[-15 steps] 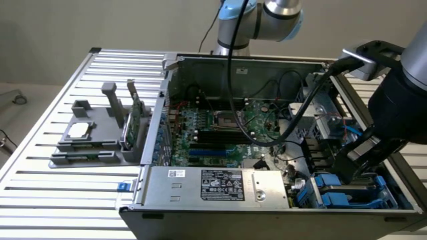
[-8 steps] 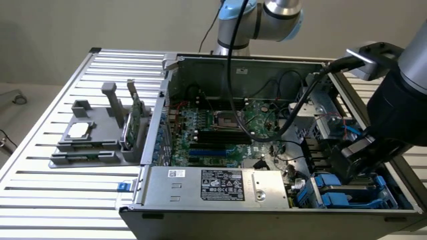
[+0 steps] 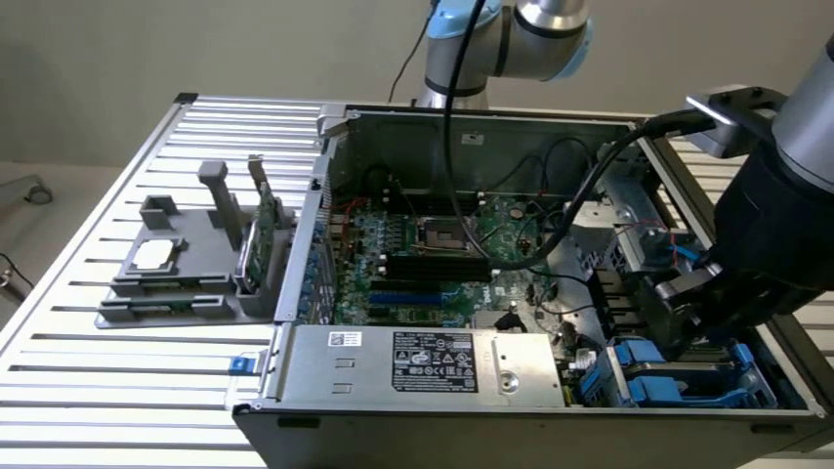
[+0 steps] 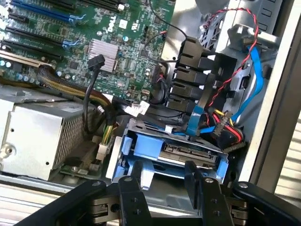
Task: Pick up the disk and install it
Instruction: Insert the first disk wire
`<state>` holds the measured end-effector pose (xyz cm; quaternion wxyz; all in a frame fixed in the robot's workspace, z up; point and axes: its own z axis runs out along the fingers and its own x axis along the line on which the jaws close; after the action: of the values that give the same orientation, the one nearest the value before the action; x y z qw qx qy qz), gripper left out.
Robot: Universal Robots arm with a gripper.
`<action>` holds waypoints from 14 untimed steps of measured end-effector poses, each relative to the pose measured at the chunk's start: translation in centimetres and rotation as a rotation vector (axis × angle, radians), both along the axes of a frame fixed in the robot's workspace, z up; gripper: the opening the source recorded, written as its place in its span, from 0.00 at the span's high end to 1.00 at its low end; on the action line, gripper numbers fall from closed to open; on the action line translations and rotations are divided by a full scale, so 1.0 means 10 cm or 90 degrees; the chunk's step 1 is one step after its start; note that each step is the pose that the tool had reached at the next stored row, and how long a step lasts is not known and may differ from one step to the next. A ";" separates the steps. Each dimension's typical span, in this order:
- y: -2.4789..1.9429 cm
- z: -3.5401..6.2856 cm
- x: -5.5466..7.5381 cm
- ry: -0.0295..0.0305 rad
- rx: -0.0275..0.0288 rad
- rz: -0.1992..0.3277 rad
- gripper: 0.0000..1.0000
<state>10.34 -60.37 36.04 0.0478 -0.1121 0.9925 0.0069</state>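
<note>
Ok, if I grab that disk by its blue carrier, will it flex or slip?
The disk looks like a rigid metal slab, so probably stiff and fairly heavy for its size. Its blue carrier looks plastic, so it may flex or slip slightly. The blue cable running close by it could snag.

Inside the case [image 3: 521, 122], the disk [image 4: 190, 153] lies beside the power supply [image 3: 417, 360], with the claw [image 4: 163, 174] just above it.

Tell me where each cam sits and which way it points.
Exterior view: off the arm, above the table, looking down into the open computer case; the arm shows at the top and the exterior view's right.
Wrist view: on the wrist, looking down past the open claw at the blue-framed disk.
Shared: the motherboard, the power supply and the disk.
</note>
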 end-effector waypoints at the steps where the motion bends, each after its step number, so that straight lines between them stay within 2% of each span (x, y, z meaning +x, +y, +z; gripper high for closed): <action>1: 0.000 -0.004 0.00 0.0000 0.0003 -0.012 0.52; 14: 0.000 -0.057 0.00 0.0000 0.0042 -0.153 0.52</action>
<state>10.34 -60.37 35.47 0.0487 0.0077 0.9988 0.0044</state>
